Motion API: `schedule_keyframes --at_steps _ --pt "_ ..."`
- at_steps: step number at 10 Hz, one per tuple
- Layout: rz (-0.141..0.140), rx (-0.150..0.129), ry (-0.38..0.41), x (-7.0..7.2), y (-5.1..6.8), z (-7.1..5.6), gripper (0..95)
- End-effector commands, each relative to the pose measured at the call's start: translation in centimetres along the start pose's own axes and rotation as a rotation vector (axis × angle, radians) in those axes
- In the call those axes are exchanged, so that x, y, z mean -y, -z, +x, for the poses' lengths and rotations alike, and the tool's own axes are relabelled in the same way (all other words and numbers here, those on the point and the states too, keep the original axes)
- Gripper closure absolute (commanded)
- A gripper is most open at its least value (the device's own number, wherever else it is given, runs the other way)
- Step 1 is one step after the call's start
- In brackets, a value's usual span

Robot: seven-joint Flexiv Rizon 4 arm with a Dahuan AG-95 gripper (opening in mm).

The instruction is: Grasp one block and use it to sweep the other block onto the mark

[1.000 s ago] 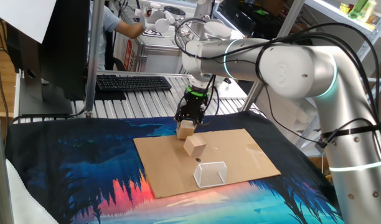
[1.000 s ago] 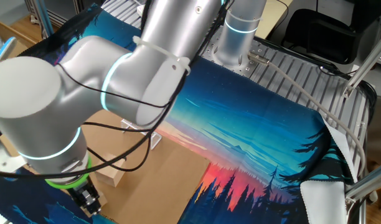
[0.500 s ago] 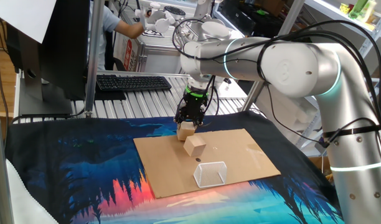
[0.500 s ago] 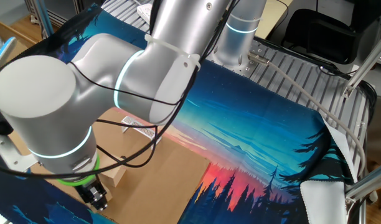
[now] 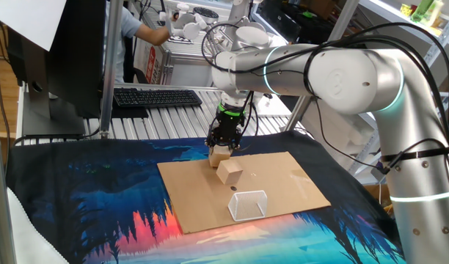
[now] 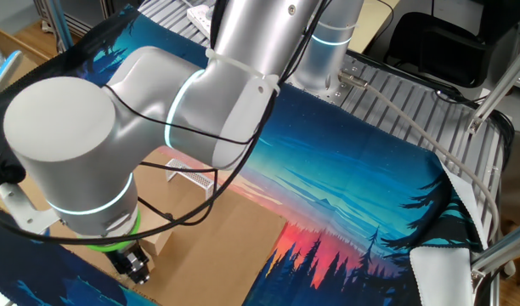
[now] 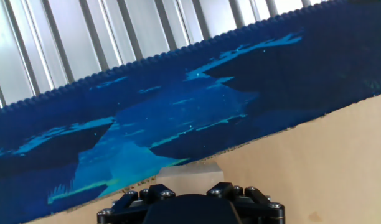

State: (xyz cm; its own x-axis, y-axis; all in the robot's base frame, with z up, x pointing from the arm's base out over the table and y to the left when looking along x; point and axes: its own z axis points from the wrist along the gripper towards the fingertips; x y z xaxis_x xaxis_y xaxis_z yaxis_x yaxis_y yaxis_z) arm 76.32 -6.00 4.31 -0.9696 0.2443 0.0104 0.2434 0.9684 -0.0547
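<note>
block (image 5: pixel 220 155) clamped in downward-pointing jaws (image 5: pixel 221 147); arm (image 5: pixel 334 73) arched over cardboard (image 5: pixel 283 187)

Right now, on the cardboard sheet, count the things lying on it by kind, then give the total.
Wooden blocks: 2, one in the tool, one free
White mesh goal: 1
Dark dot: 1
Total: 4

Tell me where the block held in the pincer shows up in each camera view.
One fixed view: held block, centre, at the cardboard sheet's far edge, under the pincer.
The other fixed view: not visible from here.
Hand view: bottom centre, pale top above the pincer body.
Shared landmark: the cardboard sheet's edge against the blue cloth.
</note>
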Motion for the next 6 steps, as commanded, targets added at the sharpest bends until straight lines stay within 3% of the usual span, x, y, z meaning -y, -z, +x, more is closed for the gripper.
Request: schedule_keyframes --at_steps 1,3,6 --pt "0.006 -0.002 0.013 0.4 -0.4 0.2 95.0" --pt "0.010 -0.012 0.035 1.3 -0.6 0.3 95.0" --pt "0.012 -0.027 0.032 2.0 0.2 0.7 95.0"
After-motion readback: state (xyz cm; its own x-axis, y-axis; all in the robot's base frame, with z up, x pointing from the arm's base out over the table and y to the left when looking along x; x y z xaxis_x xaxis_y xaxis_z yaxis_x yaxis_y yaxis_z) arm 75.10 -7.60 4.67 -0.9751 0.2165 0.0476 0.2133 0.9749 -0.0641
